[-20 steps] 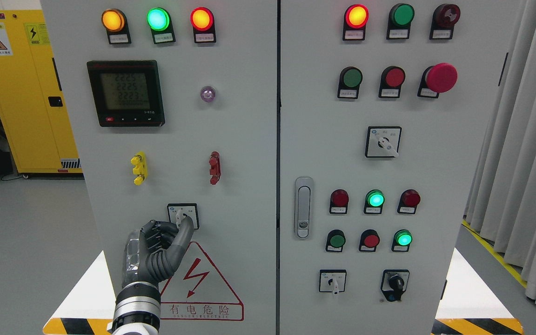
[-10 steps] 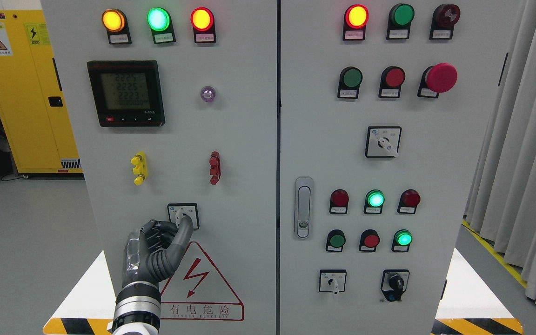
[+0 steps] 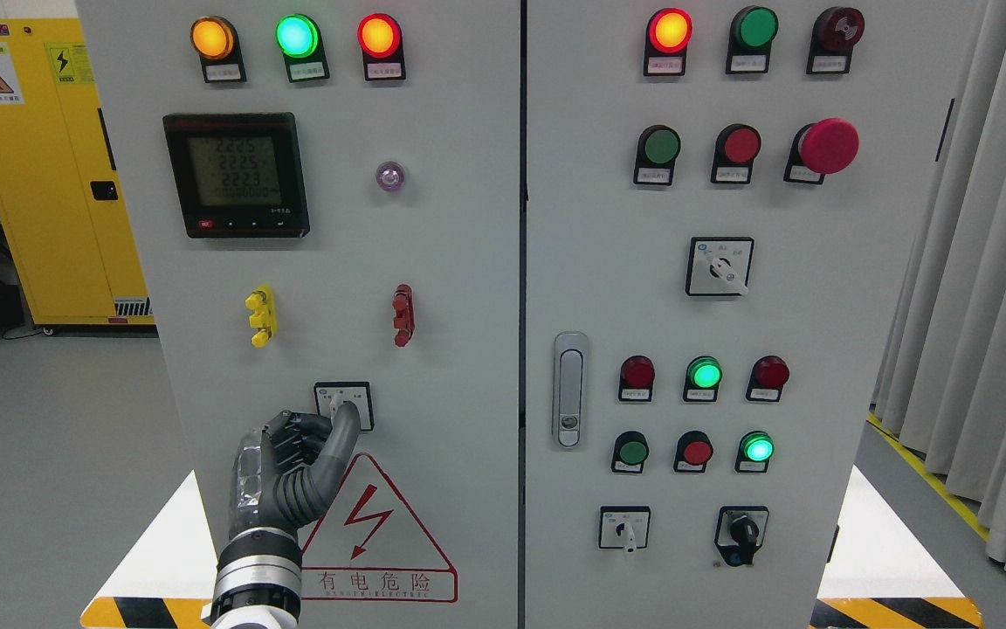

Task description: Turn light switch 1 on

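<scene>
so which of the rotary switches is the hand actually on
The selector switch on the left door, above the warning triangle; the left hand touches it.

Just right of the left hand (image 3: 289, 472), on red triangle warning sign (image 3: 378, 533): "有电危险", small Latin line unreadable. Far above, on meter display (image 3: 235, 172): 2225, 2225, 2223. Button labels too small.

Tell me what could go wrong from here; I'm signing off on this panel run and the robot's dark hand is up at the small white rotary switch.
1. The left hand meets the small white rotary switch with little more than one raised finger; it may slip off the knob without turning it.
2. The hand covers the knob's lower part, so its final position may be hard to confirm.
</scene>
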{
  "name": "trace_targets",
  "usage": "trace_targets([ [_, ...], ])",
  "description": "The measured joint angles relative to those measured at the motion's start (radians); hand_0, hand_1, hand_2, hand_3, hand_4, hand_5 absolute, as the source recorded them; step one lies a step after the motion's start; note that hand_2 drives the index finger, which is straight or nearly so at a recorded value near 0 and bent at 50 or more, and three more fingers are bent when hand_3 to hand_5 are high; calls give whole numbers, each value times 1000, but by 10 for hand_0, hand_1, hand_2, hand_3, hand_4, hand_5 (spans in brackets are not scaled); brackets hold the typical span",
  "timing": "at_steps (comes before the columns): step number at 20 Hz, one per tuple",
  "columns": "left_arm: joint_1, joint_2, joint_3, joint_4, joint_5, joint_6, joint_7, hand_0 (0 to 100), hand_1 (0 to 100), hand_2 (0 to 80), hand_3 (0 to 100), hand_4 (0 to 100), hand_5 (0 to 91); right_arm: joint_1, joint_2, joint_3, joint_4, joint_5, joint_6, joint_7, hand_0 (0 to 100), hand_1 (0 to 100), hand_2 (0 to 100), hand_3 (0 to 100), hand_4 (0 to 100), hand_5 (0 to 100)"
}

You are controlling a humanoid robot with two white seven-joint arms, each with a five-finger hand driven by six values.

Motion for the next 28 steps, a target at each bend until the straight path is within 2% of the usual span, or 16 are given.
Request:
trace_targets([
  [9,0,-1,-1,1,0,-2,0,522,540,582,860,891,879,0,0,0,0,0,0,-3,0,500,40,0,0,0],
  [28,0,-4,-5,7,2,-4,2,563,511,566,853,890,880,0,0,0,0,0,0,-3,0,500,40,0,0,0],
])
